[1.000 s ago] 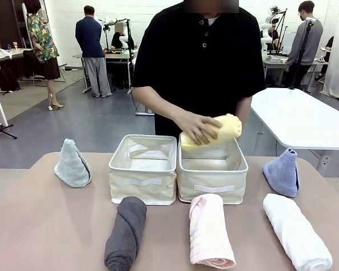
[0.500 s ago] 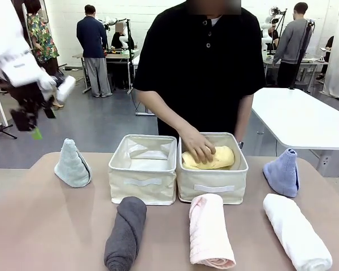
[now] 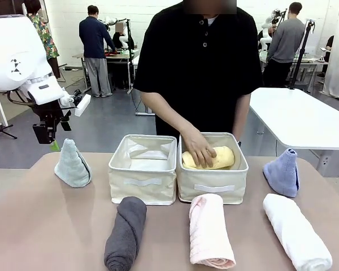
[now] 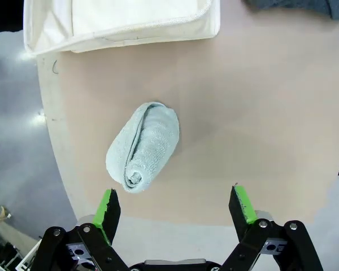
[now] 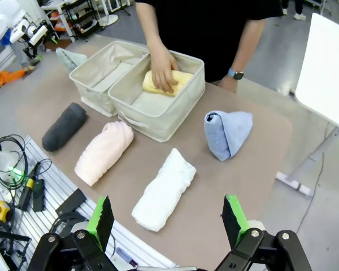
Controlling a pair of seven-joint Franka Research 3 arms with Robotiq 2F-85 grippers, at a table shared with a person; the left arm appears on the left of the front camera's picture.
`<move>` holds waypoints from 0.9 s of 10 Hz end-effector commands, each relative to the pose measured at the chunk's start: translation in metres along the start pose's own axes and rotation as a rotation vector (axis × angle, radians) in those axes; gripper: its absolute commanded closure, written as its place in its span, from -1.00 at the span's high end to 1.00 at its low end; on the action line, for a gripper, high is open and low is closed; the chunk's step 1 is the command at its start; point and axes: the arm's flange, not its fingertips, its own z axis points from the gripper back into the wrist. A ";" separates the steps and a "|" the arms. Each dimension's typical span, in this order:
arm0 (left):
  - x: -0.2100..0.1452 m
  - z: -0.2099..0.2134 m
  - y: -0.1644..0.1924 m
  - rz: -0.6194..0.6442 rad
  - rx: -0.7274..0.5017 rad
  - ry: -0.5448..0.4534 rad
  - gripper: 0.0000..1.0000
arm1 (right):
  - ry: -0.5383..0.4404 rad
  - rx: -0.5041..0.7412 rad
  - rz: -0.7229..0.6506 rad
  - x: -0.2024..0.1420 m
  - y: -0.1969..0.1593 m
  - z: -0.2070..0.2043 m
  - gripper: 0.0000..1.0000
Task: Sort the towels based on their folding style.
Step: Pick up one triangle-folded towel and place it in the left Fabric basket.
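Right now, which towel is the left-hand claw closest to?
The pale green cone towel. The left gripper hangs open right over its tip, while the rest lie farther to the right.

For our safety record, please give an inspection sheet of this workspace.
Surface: tan table, no spill seen.
Job's things: yellow rolled terry towel in right cream fabric bin under person's hand; dark grey roll, pink roll, white roll in front; pale green cone, light blue cone at sides.
Clutter: nothing seen.
Grippers: left gripper open above pale green cone; right gripper open, high up.
Cables: black cables on rack nearby.
Surroundings: white table, people behind.
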 end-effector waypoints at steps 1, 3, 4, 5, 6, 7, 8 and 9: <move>-0.001 0.001 -0.006 -0.011 0.003 0.014 1.00 | 0.001 -0.011 -0.008 0.000 -0.001 -0.001 1.00; -0.001 0.001 -0.006 -0.011 0.003 0.014 1.00 | 0.001 -0.011 -0.008 0.000 -0.001 -0.001 1.00; 0.000 0.001 -0.001 -0.002 0.001 0.001 1.00 | 0.001 -0.011 -0.008 0.000 -0.001 -0.001 1.00; -0.003 -0.013 0.022 -0.069 0.002 0.034 1.00 | 0.001 -0.011 -0.008 0.000 -0.001 -0.001 1.00; -0.002 -0.025 0.035 -0.139 -0.027 0.053 1.00 | 0.001 -0.011 -0.008 0.000 -0.001 -0.001 1.00; -0.001 -0.033 0.045 -0.187 -0.035 0.071 1.00 | 0.001 -0.011 -0.008 0.000 -0.001 -0.001 1.00; -0.001 -0.041 0.053 -0.211 -0.039 0.086 1.00 | 0.001 -0.011 -0.008 0.000 -0.001 -0.001 1.00; -0.003 -0.053 0.063 -0.219 -0.044 0.110 1.00 | 0.001 -0.011 -0.008 0.000 -0.001 -0.001 1.00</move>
